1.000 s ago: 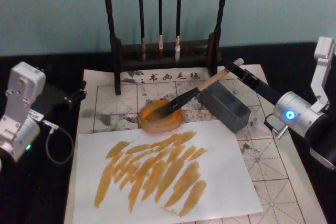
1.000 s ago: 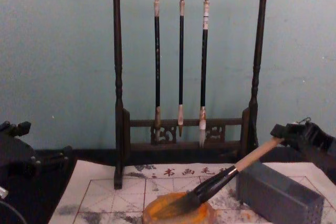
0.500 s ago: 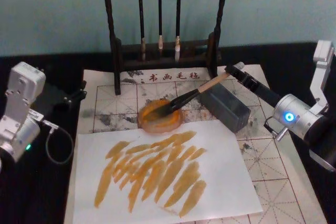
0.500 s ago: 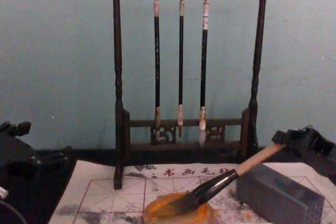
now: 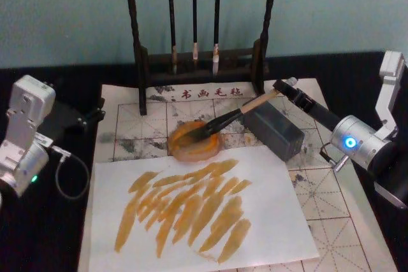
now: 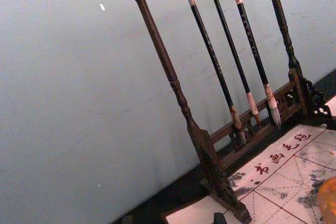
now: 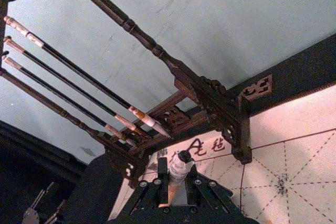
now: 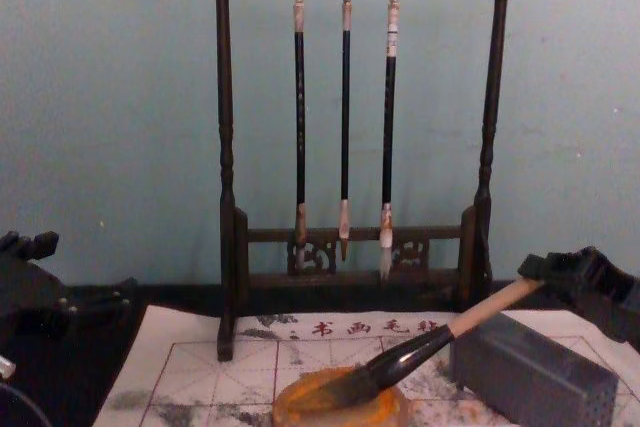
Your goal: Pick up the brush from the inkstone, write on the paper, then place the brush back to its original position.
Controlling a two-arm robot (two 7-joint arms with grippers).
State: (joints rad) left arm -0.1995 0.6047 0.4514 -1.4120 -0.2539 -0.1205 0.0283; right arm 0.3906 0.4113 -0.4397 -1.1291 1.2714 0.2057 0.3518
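brush [image 5: 224, 118] bristles in inkstone [image 5: 191, 153], right end effector [image 5: 282, 88] gripping handle end

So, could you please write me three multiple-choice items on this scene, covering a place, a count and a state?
1. Where are the bristles of the brush?
A) hanging in mid-air
B) in the inkstone
C) inside a cup

2. How many thin brushes hang on the rack?
A) two
B) three
C) five

3. The right gripper is:
A) shut on the brush's handle end
B) wide open and empty
C) gripping a cup

Answers:
1 B, the dark tip lies in the orange dish.
2 B, three hang side by side.
3 A, it clasps the whitish end cap.

The left gripper sits parked off to the left.
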